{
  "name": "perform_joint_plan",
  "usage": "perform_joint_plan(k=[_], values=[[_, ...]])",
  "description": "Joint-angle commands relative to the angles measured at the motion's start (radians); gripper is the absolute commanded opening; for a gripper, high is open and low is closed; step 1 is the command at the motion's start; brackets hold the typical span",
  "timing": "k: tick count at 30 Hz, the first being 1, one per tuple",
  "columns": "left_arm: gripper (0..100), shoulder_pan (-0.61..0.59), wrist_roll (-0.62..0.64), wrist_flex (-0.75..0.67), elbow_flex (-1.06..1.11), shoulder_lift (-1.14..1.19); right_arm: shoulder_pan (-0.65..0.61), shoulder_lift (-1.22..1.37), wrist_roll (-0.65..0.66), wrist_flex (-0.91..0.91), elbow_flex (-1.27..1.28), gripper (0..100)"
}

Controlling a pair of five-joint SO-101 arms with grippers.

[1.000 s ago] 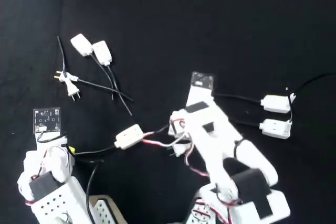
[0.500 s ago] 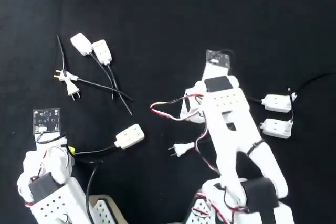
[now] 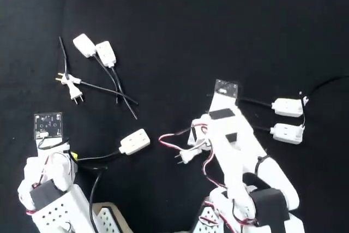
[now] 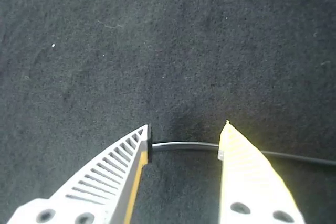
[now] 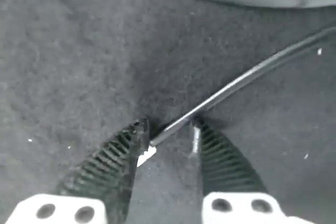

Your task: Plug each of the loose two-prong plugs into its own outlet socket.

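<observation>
The loose two-prong plug (image 3: 188,155) lies at lower centre of the overhead view beside the right arm (image 3: 240,151), with two further plugs (image 3: 66,80) at upper left near free sockets (image 3: 84,46). All appear light and hard-shelled, best gripped by the white body, since their thin cords look limp and liable to drag. The right gripper (image 5: 169,125) stands narrowly parted astride a black cord (image 5: 252,74), the left gripper (image 4: 184,129) is partly open over a cable (image 4: 184,145), and open black cloth (image 3: 218,31) surrounds each item.

Right fingers (image 5: 105,166) apart, black cable (image 5: 247,77) between them, dark cloth (image 5: 63,51)
</observation>
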Motion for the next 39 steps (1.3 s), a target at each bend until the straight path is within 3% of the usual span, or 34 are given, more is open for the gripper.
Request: perform_joint_plan(k=[1,5,13,21,29,35,39], values=[[22,0.004,-0.006,0.005,-0.007,-0.009,-0.006,-0.01,0.017,-0.051,0.012,10.0],[22,0.004,-0.006,0.005,-0.007,-0.009,-0.005,-0.015,0.028,-0.08,0.022,1.5],[22,0.004,-0.006,0.005,-0.007,-0.009,-0.003,-0.018,0.048,-0.077,-0.035,1.1],[22,0.004,-0.006,0.005,-0.007,-0.009,-0.005,-0.016,0.245,0.218,-0.32,1.1],[22,0.004,-0.006,0.006,-0.007,-0.009,-0.043,0.071,0.46,-0.014,-0.367,1.2],[22,0.004,-0.006,0.006,-0.007,-0.009,-0.137,0.285,0.56,-0.026,-0.375,1.5],[22,0.004,-0.006,0.006,-0.007,-0.009,-0.127,0.32,0.532,-0.02,-0.383,12.6]])
